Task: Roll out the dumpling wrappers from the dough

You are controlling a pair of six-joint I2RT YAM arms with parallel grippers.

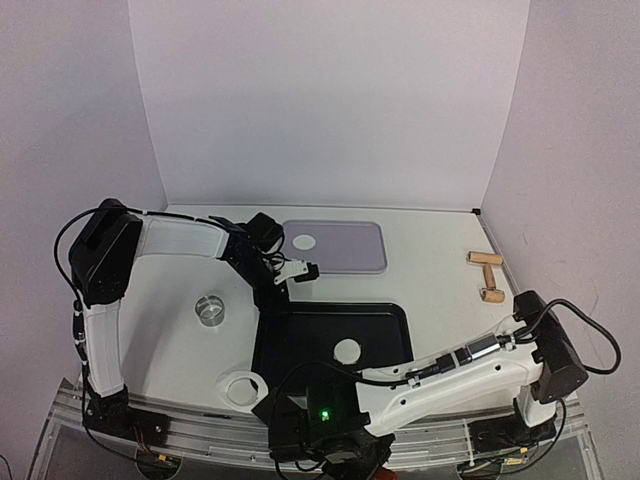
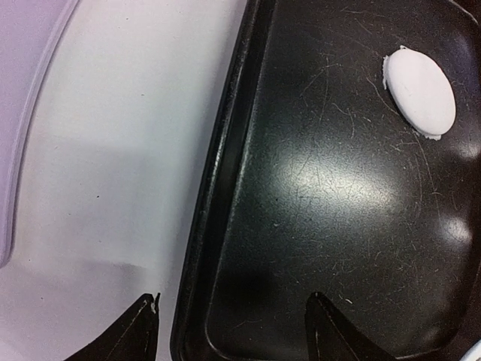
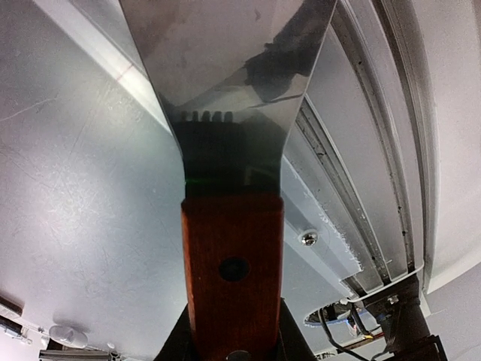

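1. A black rectangular metal tray (image 1: 385, 320) lies on the white table (image 1: 430, 260). One thin round white dumpling wrapper (image 2: 421, 94) lies flat inside it, toward its near side.
2. A second dumpling wrapper (image 1: 304, 242) lies on a pale grey flat tray (image 1: 350, 250) just behind the black tray.
3. The left jaws hang above the far left corner of the black tray. They are wide apart and hold nothing; one tip is over the tray, the other over the table.
4. The right jaws, in front of the black tray's near edge, are clamped on the brown wooden handle (image 3: 233, 256) of a scraper with a broad metal blade (image 3: 225, 68).
5. A small metal ring cutter (image 1: 210, 310) stands left of the black tray, and a white dough ring (image 1: 223, 386) lies at its near left corner.
6. A wooden rolling pin (image 1: 487, 275) lies well apart, to its right.
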